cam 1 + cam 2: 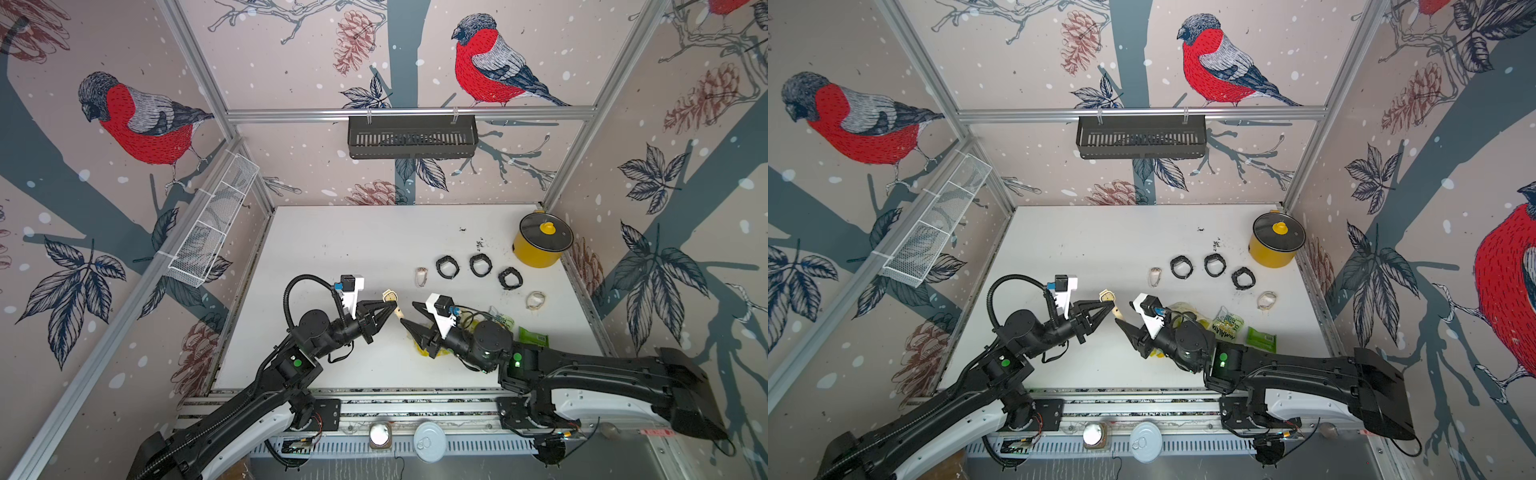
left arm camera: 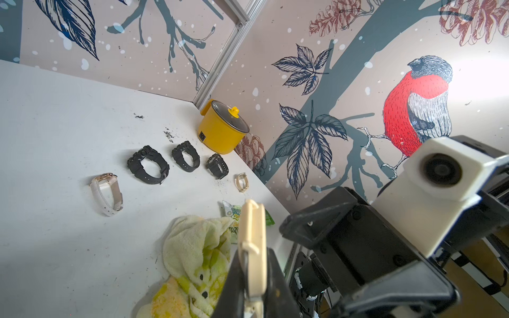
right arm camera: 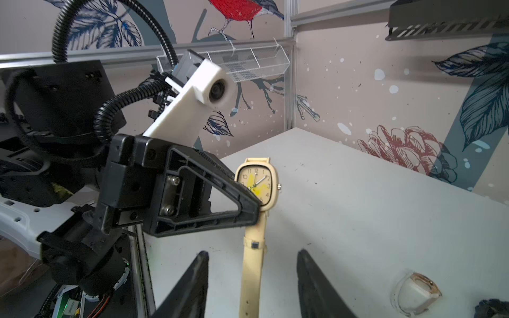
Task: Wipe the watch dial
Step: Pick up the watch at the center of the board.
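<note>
A cream watch [image 3: 258, 183] with a square dial is held up above the table, its strap [image 3: 252, 264] hanging down. A yellow smear shows on the dial. My left gripper [image 1: 392, 306] is shut on the watch [image 2: 252, 247] just below the dial, seen in both top views [image 1: 1107, 296]. My right gripper [image 3: 252, 253] faces it from the right and is open. The strap hangs between the right gripper's fingers without touching them. A yellow-green cloth [image 2: 192, 256] lies crumpled on the table under the right gripper [image 1: 408, 313].
Three black watches [image 1: 447, 266] [image 1: 481, 264] [image 1: 510, 277] and two pale ones [image 1: 421, 276] [image 1: 535, 300] lie in a row behind. A yellow pot [image 1: 540, 245] stands at the back right corner. Green packets [image 1: 533, 336] lie by the right arm.
</note>
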Motion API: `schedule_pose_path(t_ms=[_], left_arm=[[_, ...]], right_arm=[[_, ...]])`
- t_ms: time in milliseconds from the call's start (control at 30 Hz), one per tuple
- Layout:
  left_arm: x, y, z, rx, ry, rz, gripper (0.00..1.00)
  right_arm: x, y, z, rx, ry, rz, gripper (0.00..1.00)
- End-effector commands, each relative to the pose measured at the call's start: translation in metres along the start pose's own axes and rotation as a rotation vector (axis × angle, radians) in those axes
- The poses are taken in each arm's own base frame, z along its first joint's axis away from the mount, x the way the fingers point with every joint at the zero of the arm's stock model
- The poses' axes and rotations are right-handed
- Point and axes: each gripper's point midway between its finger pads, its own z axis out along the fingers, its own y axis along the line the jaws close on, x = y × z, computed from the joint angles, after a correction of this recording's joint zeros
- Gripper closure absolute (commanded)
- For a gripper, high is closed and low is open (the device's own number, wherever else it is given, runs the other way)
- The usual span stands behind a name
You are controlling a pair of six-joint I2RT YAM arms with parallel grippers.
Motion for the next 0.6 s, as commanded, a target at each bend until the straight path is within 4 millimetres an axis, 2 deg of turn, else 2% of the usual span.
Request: schedule_pose_path(t_ms=[0,133,433,500,567], left_arm=[[-0.008,-0.013,-0.001,0.056,-0.028,0.023,0.95],[-0.008,-0.034,-0.002,0.162,-0.003,0.048,0.96],[-0.007,-0.075,-0.007,0.375,0.053,0.083,0.96],[-0.008,-0.08,-0.009,0.401,0.057,0.086,0.96],[-0.008,-0.083,-0.01,0.418,0.058,0.089,0.96]], right_arm=[[0.008,0.018,-0.013,-0.194,0.0,-0.093,0.41],[0.009,0.024,-0.024,-0.311,-0.018,-0.058,0.38],[0.001,0.033,-0.018,-0.422,-0.019,0.091,0.37],[-0.003,0.036,-0.02,-0.454,-0.033,0.116,0.41],[-0.008,0.039,-0.023,-0.481,-0.054,0.135,0.52]])
